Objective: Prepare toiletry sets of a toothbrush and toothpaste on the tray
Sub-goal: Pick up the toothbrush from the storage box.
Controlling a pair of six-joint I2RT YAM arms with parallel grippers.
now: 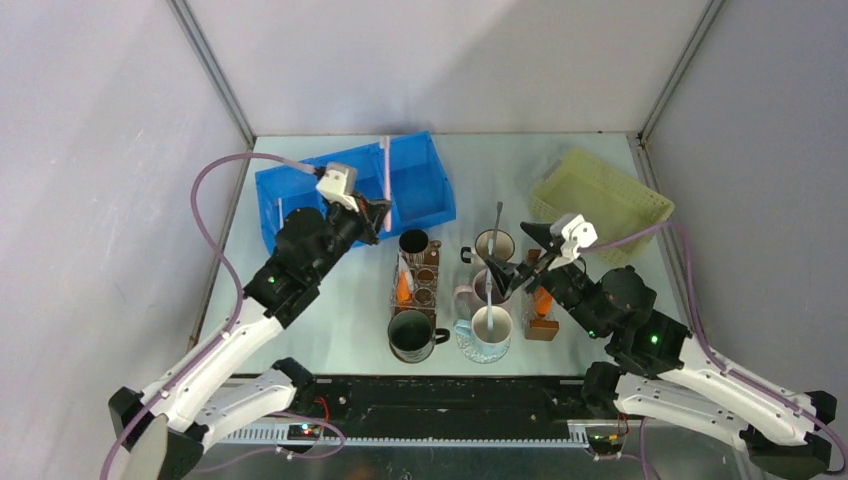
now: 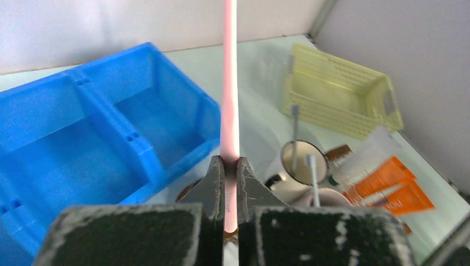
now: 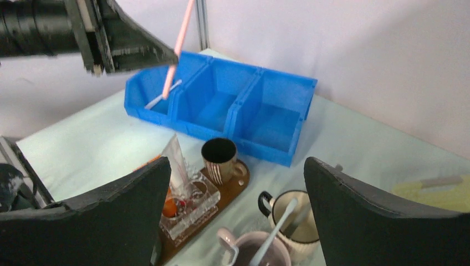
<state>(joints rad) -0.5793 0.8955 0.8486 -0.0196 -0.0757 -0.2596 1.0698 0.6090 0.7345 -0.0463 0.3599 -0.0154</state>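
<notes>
My left gripper (image 1: 385, 208) (image 2: 230, 160) is shut on a pale pink toothbrush (image 1: 385, 165) (image 2: 229, 83) (image 3: 180, 39), held upright above the blue three-compartment tray (image 1: 420, 185) (image 2: 138, 144) (image 3: 277, 130). A grey toothbrush (image 3: 163, 95) lies in the tray's left compartment. More toothbrushes stand in a white mug (image 1: 494, 245) (image 2: 302, 160) and a pink mug (image 1: 478, 292) (image 3: 266, 249). Orange toothpaste (image 1: 403, 288) (image 2: 396, 185) (image 3: 170, 208) and a white tube (image 3: 176, 160) stand in clear holders. My right gripper (image 1: 515, 262) (image 3: 237, 166) hangs open over the mugs, holding nothing.
A striped mug (image 1: 413, 243) (image 3: 220, 158) shares a brown wooden base (image 3: 230, 188) with one clear holder. A dark mug (image 1: 410, 335) and a white-blue mug (image 1: 490, 328) stand nearer the arms. A yellow basket (image 1: 600, 190) (image 2: 338, 100) sits at the back right.
</notes>
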